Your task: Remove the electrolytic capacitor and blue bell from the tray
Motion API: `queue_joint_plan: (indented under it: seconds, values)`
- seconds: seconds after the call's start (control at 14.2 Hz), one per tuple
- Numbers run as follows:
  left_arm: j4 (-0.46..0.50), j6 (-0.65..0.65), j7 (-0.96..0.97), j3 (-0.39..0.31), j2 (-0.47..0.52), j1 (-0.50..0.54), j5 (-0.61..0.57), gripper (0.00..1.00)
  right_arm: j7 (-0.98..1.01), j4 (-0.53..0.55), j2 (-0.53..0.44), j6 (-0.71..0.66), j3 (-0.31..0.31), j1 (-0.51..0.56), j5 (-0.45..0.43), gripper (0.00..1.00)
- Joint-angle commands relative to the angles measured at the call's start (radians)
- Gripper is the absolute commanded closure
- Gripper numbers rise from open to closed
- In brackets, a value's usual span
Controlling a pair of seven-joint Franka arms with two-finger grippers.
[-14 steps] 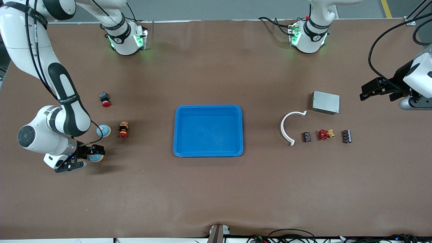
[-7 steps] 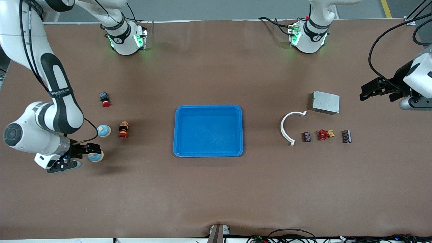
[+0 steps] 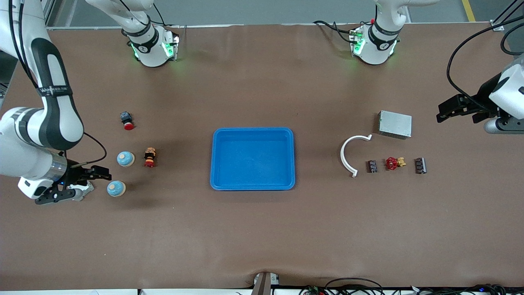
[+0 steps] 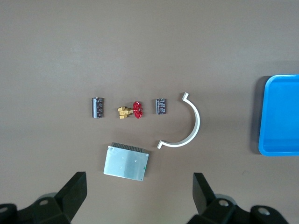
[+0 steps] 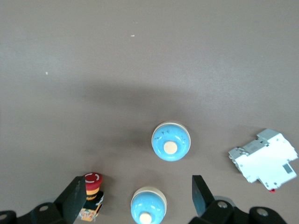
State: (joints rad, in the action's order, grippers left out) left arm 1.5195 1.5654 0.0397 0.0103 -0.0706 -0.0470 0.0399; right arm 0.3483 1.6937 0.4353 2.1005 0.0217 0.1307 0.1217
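Two blue dome bells with cream knobs stand at the right arm's end of the table, one [image 3: 125, 158] farther from the front camera than the other [image 3: 116, 188]. Both show in the right wrist view [image 5: 147, 205] [image 5: 171, 142]. My right gripper [image 3: 75, 186] [image 5: 138, 191] is open and empty, up in the air beside the nearer bell, toward the table's end. Two dark capacitors [image 3: 372, 166] [image 3: 420, 165] lie at the left arm's end and show in the left wrist view [image 4: 161, 106] [image 4: 97, 107]. My left gripper [image 3: 458, 111] [image 4: 138, 182] is open and empty, and waits high beside the metal box [image 3: 395, 124].
A blue tray [image 3: 217, 164] sits mid-table. A red valve [image 3: 393, 163] lies between the capacitors, with a white arc [image 3: 348, 153] beside them. Two red push buttons [image 3: 150, 157] [image 3: 127, 121] stand near the bells. A white breaker [image 5: 264, 158] lies under my right gripper.
My right arm has drawn back from over the nearer bell toward its end of the table, so the bell now shows in full. The left arm has not moved.
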Motion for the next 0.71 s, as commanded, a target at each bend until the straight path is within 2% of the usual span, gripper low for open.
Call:
queue_joint_plan:
  seconds: [0.0,0.14,0.56,0.63]
  values:
    - [0.007,0.007,0.000,0.002,0.011,0.001,-0.006,0.00,-0.095,-0.008,-0.072,-0.104,-0.005,-0.003,-0.002,0.00]
    - [0.007,0.007,0.000,0.002,0.011,0.001,-0.006,0.00,-0.129,-0.098,-0.088,-0.238,-0.003,-0.003,-0.059,0.00]
    - [0.007,0.007,0.002,0.002,0.011,0.001,-0.006,0.00,-0.203,-0.258,-0.197,-0.503,-0.003,0.003,-0.062,0.00]
    - [0.007,0.007,0.002,0.002,0.011,0.001,-0.006,0.00,-0.197,-0.269,-0.213,-0.514,-0.006,0.004,-0.063,0.00]
